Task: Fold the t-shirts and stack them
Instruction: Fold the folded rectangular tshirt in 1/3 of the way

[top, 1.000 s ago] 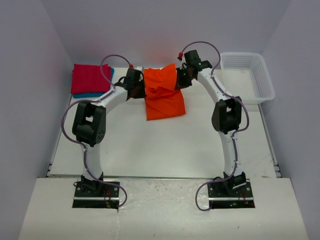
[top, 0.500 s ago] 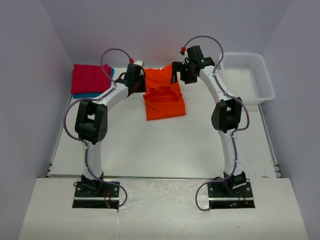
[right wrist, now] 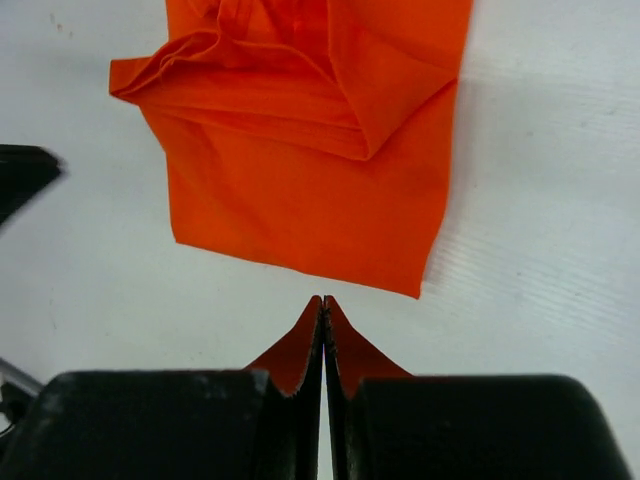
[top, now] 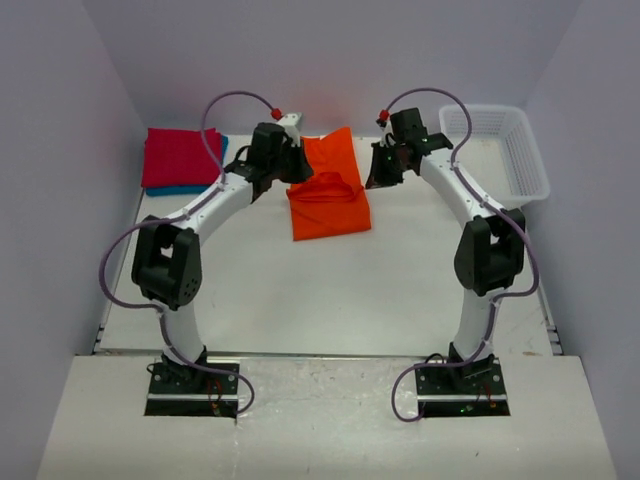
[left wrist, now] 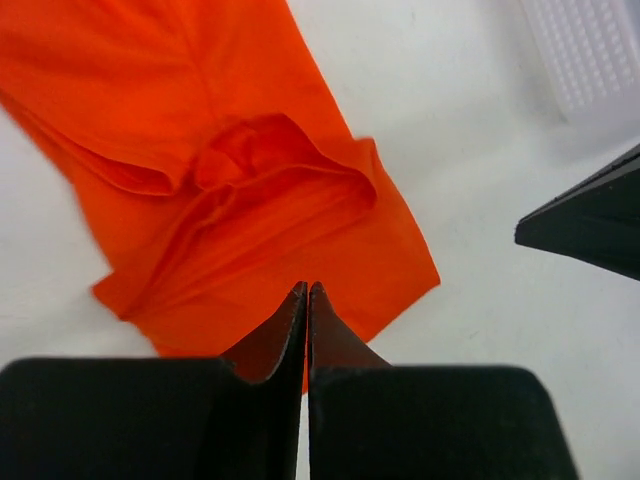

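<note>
Recommendation for the fold in hand: both pincers should open and take the orange t-shirt [top: 328,195] at two matching corners, level with each other. They should lift only enough to clear the layer beneath and lay it down edge to edge. Left gripper [left wrist: 307,290] and right gripper [right wrist: 323,300] are each closed on nothing, poised above the table [top: 330,290] on either side of the shirt. Garment lies at the middle of the far edge, partly folded; its upper layer is rumpled into a ridge and its near part is flat. Red t-shirt [top: 180,157] sits on blue t-shirt [top: 190,189] in the far-left corner.
</note>
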Controlling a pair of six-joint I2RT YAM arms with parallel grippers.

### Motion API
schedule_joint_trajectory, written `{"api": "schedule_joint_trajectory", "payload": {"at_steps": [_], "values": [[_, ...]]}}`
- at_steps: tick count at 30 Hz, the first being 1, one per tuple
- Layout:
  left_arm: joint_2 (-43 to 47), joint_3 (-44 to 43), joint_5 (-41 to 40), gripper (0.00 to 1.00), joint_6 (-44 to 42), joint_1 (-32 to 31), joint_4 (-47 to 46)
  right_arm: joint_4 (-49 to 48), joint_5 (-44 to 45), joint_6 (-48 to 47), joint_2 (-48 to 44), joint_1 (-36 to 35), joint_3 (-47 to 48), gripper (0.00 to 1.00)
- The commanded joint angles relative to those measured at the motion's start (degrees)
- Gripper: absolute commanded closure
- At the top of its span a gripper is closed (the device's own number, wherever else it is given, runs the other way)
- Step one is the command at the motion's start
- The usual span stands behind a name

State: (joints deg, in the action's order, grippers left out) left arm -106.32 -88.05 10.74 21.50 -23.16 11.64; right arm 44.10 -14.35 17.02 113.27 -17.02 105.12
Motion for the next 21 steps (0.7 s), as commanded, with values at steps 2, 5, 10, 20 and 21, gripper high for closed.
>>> {"api": "schedule_joint_trajectory", "payload": {"at_steps": [2,5,10,20,21], "values": [[-6.7,1.39,8.77,1.0,1.97,-3.56,-4.42,-5.24,-8.5,2.93,2.21,-2.14,-3.77,1.0],[-8.72,1.74,8.77,1.0,2.24,-5.05,-5.75,-6.21,-7.89,3.81,4.14,-3.64,-5.1,1.0],[-9.25,3.93,6.22,1.0,1.97,-6.29,-6.28,-5.25,-8.86,6.01,8.36,-3.9,-3.35,1.0],[-3.63,11.58,-1.76,1.0,0.39,-6.37,-4.62,1.24,-5.51,7.33,13.99,-5.13,0.87,1.0],[-3.37,11.93,-3.0,1.0,0.39,-6.37,-4.09,1.6,-5.6,7.33,14.34,-5.13,1.05,1.0]]}}
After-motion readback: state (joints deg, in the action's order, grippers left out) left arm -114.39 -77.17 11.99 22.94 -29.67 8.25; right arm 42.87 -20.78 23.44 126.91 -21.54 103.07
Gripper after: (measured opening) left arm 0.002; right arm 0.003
